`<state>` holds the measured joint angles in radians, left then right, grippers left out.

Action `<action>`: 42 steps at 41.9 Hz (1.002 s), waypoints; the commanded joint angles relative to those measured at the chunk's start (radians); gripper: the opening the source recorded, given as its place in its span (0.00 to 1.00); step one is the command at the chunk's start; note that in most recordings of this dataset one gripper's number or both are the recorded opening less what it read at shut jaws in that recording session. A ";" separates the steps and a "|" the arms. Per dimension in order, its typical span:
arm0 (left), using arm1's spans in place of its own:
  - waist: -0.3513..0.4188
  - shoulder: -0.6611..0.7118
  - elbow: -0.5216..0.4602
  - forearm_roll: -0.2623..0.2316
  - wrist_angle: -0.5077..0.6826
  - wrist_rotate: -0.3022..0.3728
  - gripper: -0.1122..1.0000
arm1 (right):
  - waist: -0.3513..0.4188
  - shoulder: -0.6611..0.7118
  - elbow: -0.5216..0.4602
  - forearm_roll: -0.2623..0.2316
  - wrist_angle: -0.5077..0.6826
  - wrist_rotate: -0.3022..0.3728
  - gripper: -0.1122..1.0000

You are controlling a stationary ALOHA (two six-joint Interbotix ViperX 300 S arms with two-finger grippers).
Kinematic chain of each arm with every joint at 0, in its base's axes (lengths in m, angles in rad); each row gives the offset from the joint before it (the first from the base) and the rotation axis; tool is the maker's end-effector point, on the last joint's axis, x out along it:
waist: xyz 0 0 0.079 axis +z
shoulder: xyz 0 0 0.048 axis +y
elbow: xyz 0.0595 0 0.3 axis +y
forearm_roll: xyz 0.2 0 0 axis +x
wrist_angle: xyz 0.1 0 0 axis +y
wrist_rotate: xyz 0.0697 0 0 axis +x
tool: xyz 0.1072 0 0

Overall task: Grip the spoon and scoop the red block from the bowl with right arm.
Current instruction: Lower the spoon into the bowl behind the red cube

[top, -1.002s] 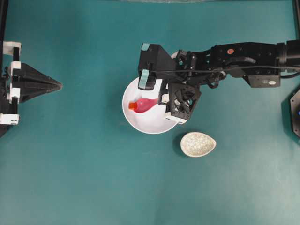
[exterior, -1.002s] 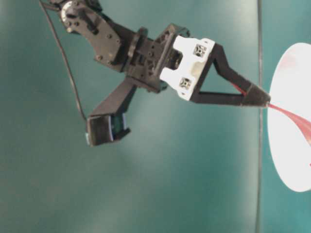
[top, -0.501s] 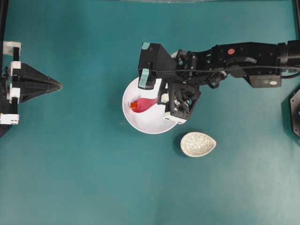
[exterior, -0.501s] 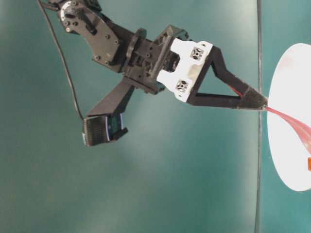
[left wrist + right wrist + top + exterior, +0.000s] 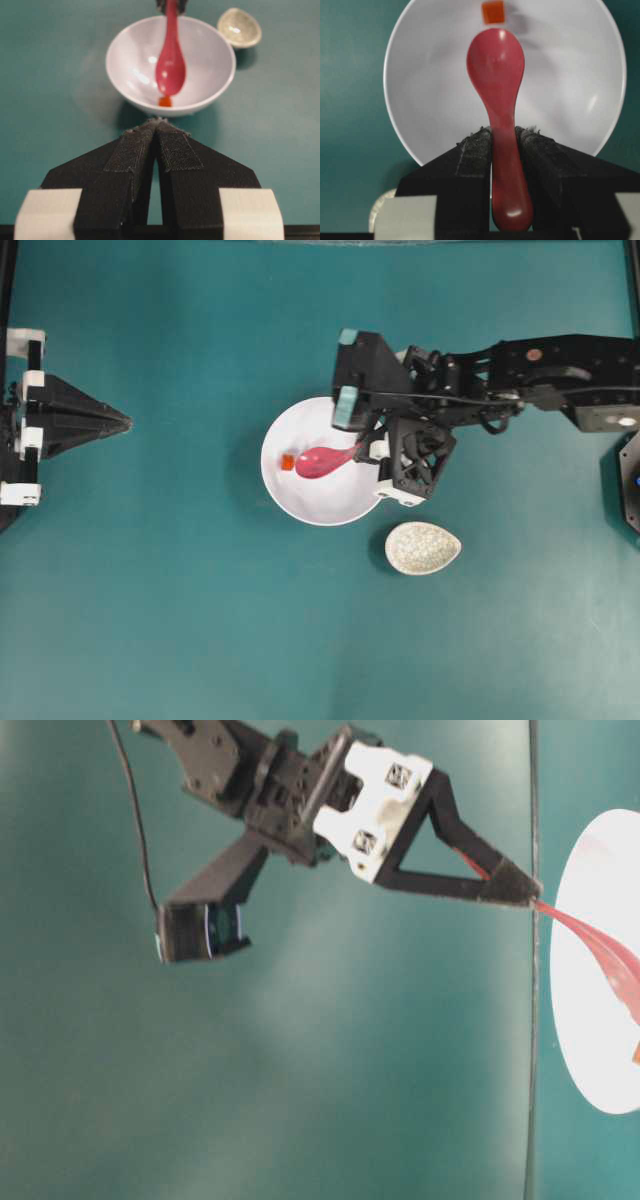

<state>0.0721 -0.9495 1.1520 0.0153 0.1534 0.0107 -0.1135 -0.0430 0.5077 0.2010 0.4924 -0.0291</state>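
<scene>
The white bowl (image 5: 300,508) sits mid-table with the tiny red block (image 5: 287,462) lying on its inner left side. My right gripper (image 5: 372,448) is shut on the handle of the magenta spoon (image 5: 320,462), whose scoop hangs inside the bowl just right of the block, with a small gap. In the right wrist view the spoon (image 5: 496,65) points at the block (image 5: 493,12), the scoop is empty, and the pads (image 5: 475,150) clamp the handle. My left gripper (image 5: 125,422) rests shut at the far left, holding nothing.
A small speckled cream egg-shaped dish (image 5: 423,547) lies just right of and below the bowl, close under the right wrist. The right arm (image 5: 540,365) stretches in from the right edge. Teal table surface surrounds everything.
The right arm has drawn back to the right with the spoon. The scoop has slid away from the red block, which stays in the bowl's left side. The left gripper has not moved.
</scene>
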 commanded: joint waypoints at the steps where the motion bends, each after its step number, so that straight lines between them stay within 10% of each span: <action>1: 0.002 0.005 -0.011 0.002 -0.008 0.003 0.11 | 0.002 -0.057 0.023 0.003 -0.066 0.000 0.32; 15: 0.002 0.005 -0.011 0.002 -0.008 0.003 0.11 | 0.002 -0.117 0.081 0.003 -0.084 0.002 0.32; 42: 0.003 0.005 -0.011 0.002 -0.009 0.003 0.11 | -0.032 0.034 -0.137 0.000 0.337 0.032 0.32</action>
<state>0.0721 -0.9495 1.1520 0.0153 0.1549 0.0107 -0.1457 -0.0061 0.3973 0.2010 0.8283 0.0015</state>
